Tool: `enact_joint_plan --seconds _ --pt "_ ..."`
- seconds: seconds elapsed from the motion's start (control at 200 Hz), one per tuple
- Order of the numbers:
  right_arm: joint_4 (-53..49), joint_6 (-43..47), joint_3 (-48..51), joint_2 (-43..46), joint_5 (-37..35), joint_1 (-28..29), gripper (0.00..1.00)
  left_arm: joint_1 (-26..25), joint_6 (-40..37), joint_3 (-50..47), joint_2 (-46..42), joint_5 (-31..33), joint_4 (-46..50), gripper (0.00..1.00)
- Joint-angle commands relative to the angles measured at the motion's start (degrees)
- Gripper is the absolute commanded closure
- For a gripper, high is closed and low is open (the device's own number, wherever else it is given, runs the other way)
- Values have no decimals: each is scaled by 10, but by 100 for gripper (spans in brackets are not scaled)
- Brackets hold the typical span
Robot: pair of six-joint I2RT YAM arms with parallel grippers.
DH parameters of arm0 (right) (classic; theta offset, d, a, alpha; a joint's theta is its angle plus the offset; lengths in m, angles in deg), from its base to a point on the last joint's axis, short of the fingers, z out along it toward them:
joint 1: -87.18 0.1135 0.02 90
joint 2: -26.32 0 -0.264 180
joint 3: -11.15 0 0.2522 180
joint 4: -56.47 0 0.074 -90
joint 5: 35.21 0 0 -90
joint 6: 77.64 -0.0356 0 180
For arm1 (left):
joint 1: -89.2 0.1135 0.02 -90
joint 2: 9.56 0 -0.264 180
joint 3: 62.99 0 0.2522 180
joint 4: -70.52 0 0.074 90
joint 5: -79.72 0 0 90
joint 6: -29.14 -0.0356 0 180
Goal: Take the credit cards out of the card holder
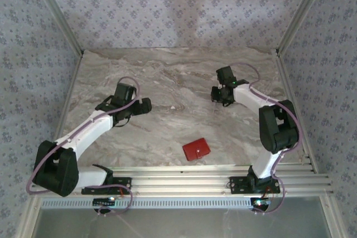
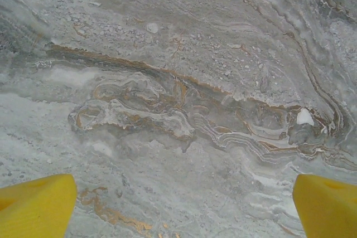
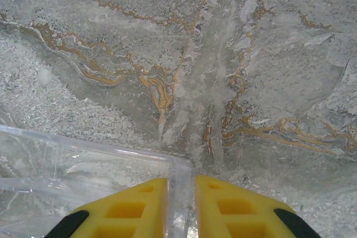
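red card holder [image 1: 196, 149] lies flat on the marble worktop [image 1: 167, 76], red outside up, looks folded shut, sitting a bit askew. ribbed metal rail [image 1: 184, 176] runs just on the near side of the card holder; touching or not, cannot tell. both my hands are well apart from the card holder.

my left hand [image 1: 144, 105] is well to the left of the card holder and farther back, at the end of the white arm coming in from the left. in the left wrist view the left hand [image 2: 181, 210] has its yellow fingers [image 2: 36, 207] far apart, one in each bottom corner, with bare veined marble between them. wide apart, gripping nothing.

my right hand [image 1: 219, 96] is behind the card holder and a bit to its right. in the right wrist view the right hand [image 3: 181, 207] has its yellow fingers [image 3: 134, 210] drawn close together, with the wall of a clear plastic container [image 3: 83, 160] between them, right at the container's corner. the fingers are still closing around that clear wall, not yet clamped on the container. the container stands on the marble and its floor is see-through; whether anything lies in it i cannot tell.
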Motion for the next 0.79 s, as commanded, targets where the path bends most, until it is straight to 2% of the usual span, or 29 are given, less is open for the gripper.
enact_joint_plan --seconds 0.0,0.245,0.435,0.79 --pt "-6 -9 -15 -13 -8 4 83 -4 -4 -1 -22 9 21 1" --pt "-6 -8 -16 -18 -16 15 91 -4 -8 -7 -23 13 22 1" --pt "-18 -22 -59 -23 -35 35 94 -4 -9 -2 -23 15 24 1" --pt "-29 -80 -169 -99 -90 124 96 -4 -11 -8 -39 15 40 0"
